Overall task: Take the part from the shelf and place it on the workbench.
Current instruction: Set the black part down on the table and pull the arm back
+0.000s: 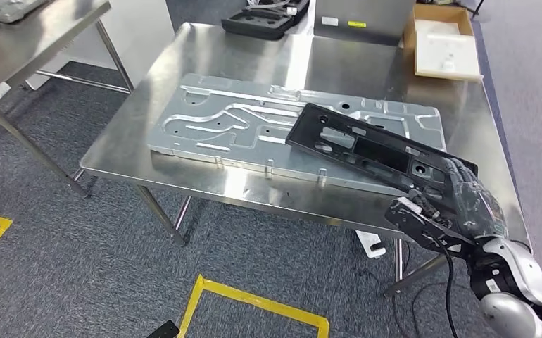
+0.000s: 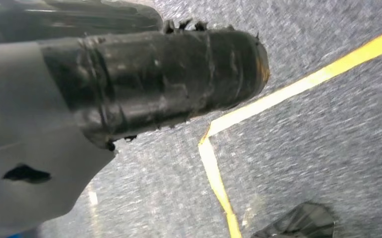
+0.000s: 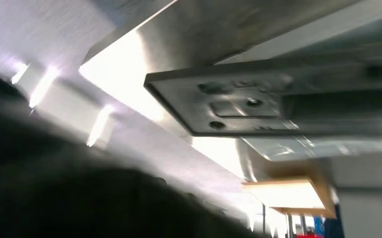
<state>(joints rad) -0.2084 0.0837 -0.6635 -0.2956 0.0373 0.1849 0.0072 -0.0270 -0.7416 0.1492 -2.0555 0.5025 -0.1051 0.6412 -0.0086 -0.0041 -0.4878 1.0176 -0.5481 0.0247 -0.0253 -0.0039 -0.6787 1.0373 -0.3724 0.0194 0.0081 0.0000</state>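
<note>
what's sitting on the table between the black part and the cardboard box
Head view: the silver panel's far edge, then bare table up to the cardboard box. The black part lies over the panel.

The flat black plastic part point(image 1: 374, 146) with cutouts lay tilted across the embossed metal panel point(image 1: 240, 120) on the desk point(image 1: 148, 120).

The table point(image 1: 184, 49) is shiny metal, smooth like a mirror, and bright light bounces off it. The big pressed panel point(image 1: 240, 120) lying on it is pale grey metal with a soft shine and raised bumps. The black part point(image 1: 367, 144) looks like dull, hard plastic. The right robot hand point(image 1: 469, 201) is wrapped in glossy, crinkly black tape, and its arm is smooth silver. The box point(image 1: 443, 42) is brown cardboard. The floor point(image 1: 64, 267) is rough grey carpet with shiny yellow tape point(image 1: 254, 299)
</note>
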